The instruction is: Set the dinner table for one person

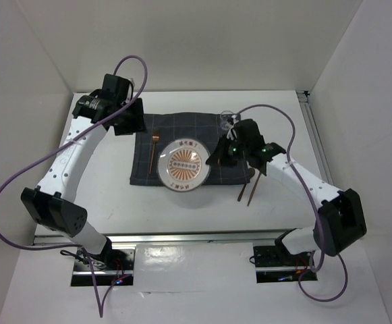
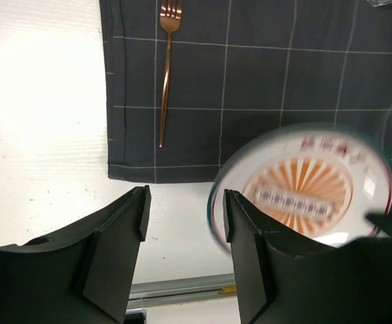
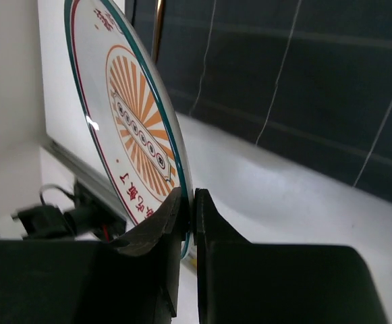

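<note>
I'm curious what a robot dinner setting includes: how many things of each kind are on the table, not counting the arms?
cloth: 1
plate: 1
fork: 1
glass: 1
other copper cutlery: 2
Total: 6

My right gripper [image 3: 189,201] pinches the right rim of the plate [image 1: 184,165], fingers pressed shut on its edge. The forearm behind it slants away from the plate to my elbow, folded at the near right. My left gripper [image 2: 185,202] hangs high beyond the plate's far-left side, jaws parted, holding nothing — that arm stretches long from its near-left base.
</note>
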You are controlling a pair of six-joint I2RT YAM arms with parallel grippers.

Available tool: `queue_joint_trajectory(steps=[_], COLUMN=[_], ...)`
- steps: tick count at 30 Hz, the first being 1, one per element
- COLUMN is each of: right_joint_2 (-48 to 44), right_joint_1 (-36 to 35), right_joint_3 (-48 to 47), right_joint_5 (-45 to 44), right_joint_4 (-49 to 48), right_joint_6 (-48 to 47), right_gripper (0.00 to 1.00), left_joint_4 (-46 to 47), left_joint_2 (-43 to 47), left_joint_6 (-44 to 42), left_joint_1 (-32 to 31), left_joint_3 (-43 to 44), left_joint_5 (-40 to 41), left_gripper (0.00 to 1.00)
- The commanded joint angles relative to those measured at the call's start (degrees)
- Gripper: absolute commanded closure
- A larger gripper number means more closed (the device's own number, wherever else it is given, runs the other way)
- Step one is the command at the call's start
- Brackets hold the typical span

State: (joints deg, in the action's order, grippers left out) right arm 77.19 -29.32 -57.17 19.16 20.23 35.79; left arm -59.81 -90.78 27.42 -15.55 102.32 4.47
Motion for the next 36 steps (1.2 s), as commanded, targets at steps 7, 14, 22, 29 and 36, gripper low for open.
queue_joint_trajectory(steps=[7, 14, 22, 29, 36], right_joint_2=[21.75, 30.02, 34.61, 37.51, 31.90], right_joint_1=[9.36, 11.83, 12.36, 12.36, 11.22], right_joint_3=[-17.34, -19.83, -20.97, -22.64, -23.17], right_joint_5=[0.97, 3.43, 3.96, 3.17, -8.24], right_joint_4=[-6.42, -11.87, -11.79, -8.02, 1.73], right_joint_6=[6.57, 9.99, 11.14, 10.09, 5.96], right_gripper=[1.00, 1.00, 1.00, 0.78, 0.08], left_joint_4=[0.40, 1.01, 1.63, 1.63, 2.15], left_joint_2=[2.63, 4.47, 5.00, 5.00, 3.95], left_joint_6=[1.14, 1.67, 1.67, 1.67, 1.67], left_joint_1=[0.17, 0.17, 0.17, 0.17, 0.17], left_joint_3=[-3.17, -6.00, -7.84, -7.84, -7.84], left_joint_5=[-1.75, -1.75, -2.36, -2.36, -3.59], left_gripper=[0.36, 0.35, 0.35, 0.35, 0.35])
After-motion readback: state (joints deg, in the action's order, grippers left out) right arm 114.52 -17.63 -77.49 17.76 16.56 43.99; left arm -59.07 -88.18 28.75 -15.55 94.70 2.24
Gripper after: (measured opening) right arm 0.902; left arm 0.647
